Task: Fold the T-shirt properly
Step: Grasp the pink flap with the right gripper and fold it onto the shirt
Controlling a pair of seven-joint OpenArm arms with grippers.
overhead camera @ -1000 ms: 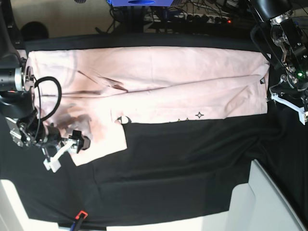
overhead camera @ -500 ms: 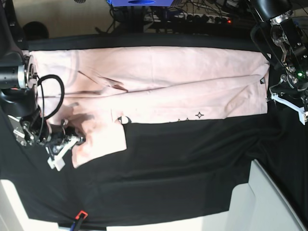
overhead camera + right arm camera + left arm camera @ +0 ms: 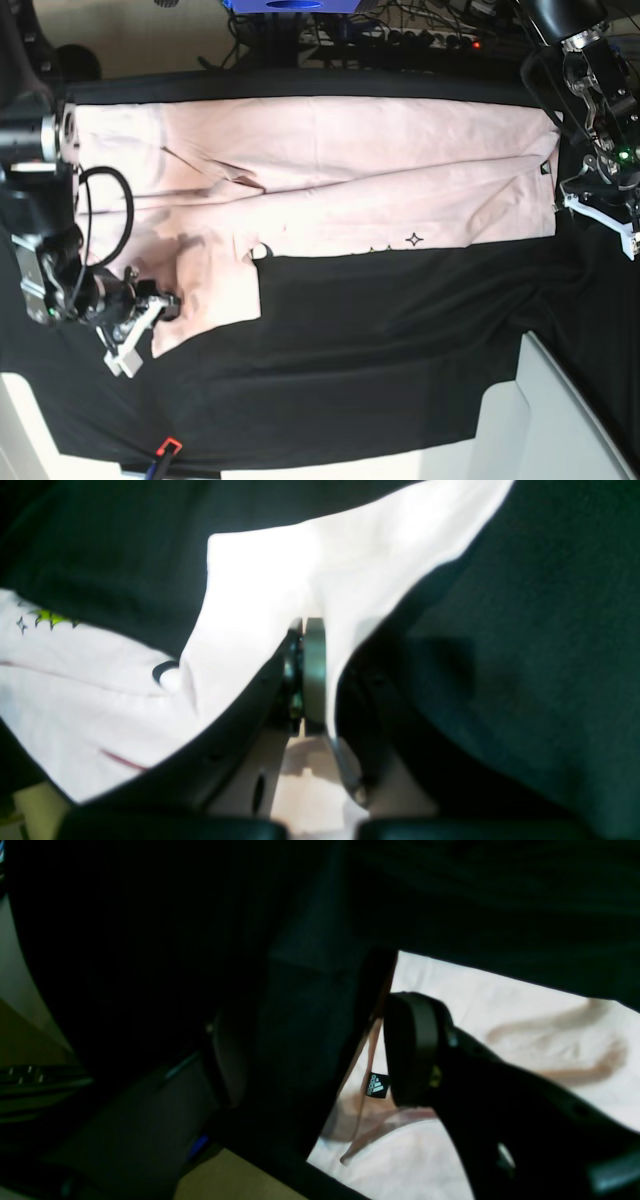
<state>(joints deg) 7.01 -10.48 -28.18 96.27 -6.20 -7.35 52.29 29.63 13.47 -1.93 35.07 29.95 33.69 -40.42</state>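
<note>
- Pink cotton fills most of the far half of the bench [image 3: 400,340]: the T-shirt [image 3: 330,170] lies stretched lengthwise across the black cloth [image 3: 380,360], with one flap, probably a sleeve, hanging toward the near side at the right arm's end.
- A second ago the right gripper [image 3: 160,303] sat wide open over that flap's edge; now its fingers [image 3: 314,670] have snapped shut on the T-shirt, pinching a ridge of fabric that tents up between them in the wrist view.
- That reads to me as the grasp for the next fold; lifting and carrying the flap over the body looks like the next move.
- The left gripper [image 3: 600,205] has not moved. It waits beside the opposite end, near the small black logo tag [image 3: 378,1085], fingers [image 3: 410,1050] partly apart and holding nothing that I can see.
</note>
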